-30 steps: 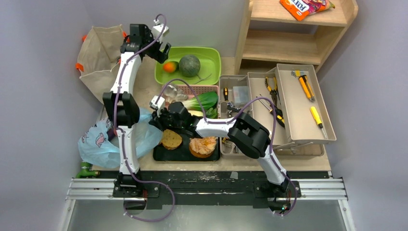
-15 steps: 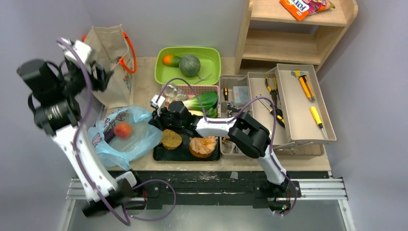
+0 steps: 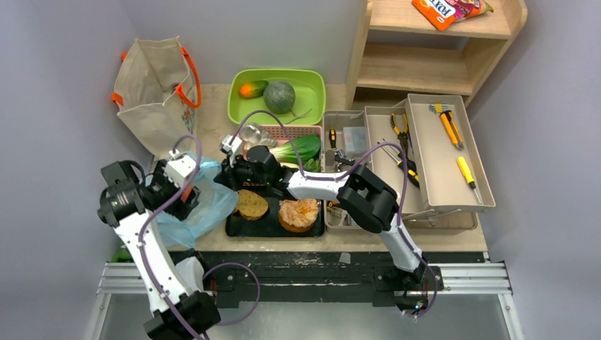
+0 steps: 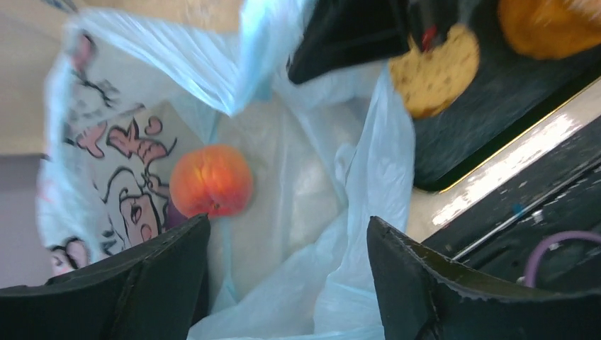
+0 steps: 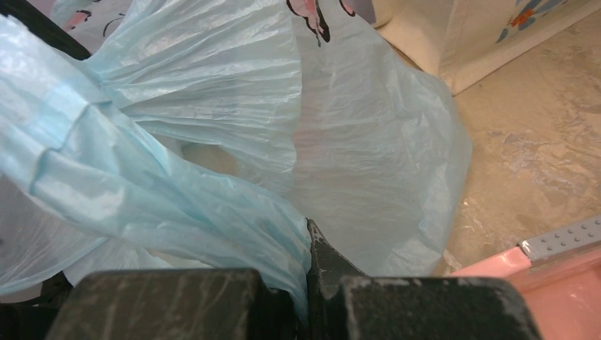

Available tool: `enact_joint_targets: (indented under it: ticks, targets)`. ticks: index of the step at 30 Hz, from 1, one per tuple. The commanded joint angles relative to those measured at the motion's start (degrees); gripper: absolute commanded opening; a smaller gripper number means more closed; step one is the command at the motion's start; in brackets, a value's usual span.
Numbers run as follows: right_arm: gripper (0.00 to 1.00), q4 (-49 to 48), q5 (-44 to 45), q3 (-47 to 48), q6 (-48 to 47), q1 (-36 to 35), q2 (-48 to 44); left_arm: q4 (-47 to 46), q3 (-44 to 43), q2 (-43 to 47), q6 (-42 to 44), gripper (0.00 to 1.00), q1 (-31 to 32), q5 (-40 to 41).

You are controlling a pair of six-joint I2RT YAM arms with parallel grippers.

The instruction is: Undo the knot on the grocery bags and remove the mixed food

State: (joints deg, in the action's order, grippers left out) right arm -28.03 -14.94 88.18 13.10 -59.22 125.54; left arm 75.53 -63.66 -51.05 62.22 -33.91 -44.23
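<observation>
Your left fingers (image 4: 439,290) stand wide with nothing between them, hanging over the open mouth of the blue bag (image 4: 358,184). The peach (image 4: 211,180) lies on the bag floor, up by the left-hand finger in the wrist view and not centred in the gap. Your right fingers (image 5: 397,308) are clamped tight on a gathered fold of the bag's rim, holding the mouth up. No knot visible anywhere and the mouth gapes, so I judge untying done and this is the reach for the peach. Risks: go down as aligned and one finger lands on the peach or shoves it; it's round and will likely roll on slick film. Close too low and you grab film with the fruit, then the lift drags the whole bag. The plastic is thin, so a hard pull against the right pinch could tear it or slip it free, and the mouth collapses over the peach. In the top view the bag sits at the front left of the counter (image 3: 212,124), part bulging past the edge; a tug that way could take bag and fruit off. Both wrists are close together there, so watch for a bump. The right arm reaches over the black tray (image 3: 273,227), near the bread slice (image 3: 252,205) and pastry (image 3: 298,214); a shift could knock them.
</observation>
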Motion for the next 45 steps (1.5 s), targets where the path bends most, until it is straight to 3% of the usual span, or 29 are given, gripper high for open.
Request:
enact_joint_targets:
  ticks: [1, 6, 11, 29, 33, 37, 40, 45]
  targets:
    - [0.0, -0.3, -2.7, 3.0, 2.8, 0.2, -1.8, -19.4, 11.6, 5.5, 0.2, 0.84, 1.3, 10.4]
    - [0.0, 0.9, -2.8, 3.8, 3.5, 0.3, -1.2, -36.5, 18.8, -0.2, -6.1, 0.92, 1.9, 15.5]
    - [0.0, 1.7, -2.7, 4.2, 4.3, 0.4, -1.0, -46.2, 20.7, -7.4, -5.9, 0.95, 2.9, 19.8]
    - [0.0, 4.0, -1.5, 6.2, 3.6, 1.0, 0.7, -45.2, 21.3, -26.5, 1.7, 1.0, 4.0, 16.3]
    - [0.0, 4.1, -1.4, 5.9, 3.2, 0.9, 0.6, -40.6, 19.6, -24.1, 0.4, 0.84, 4.2, 13.4]
    - [0.0, 4.0, -1.1, 5.9, 2.9, 1.1, 0.5, -26.8, 17.9, -15.5, 5.4, 0.57, 4.0, 8.8]
    - [0.0, 3.8, -1.1, 6.0, 3.3, 1.2, 0.9, -15.8, 17.1, -7.3, 11.1, 0.45, 3.4, 6.5]
    - [0.0, 3.3, -1.8, 6.0, 4.3, 1.4, 1.3, 3.2, 7.9, -0.4, 16.9, 0.4, 3.4, -0.1]
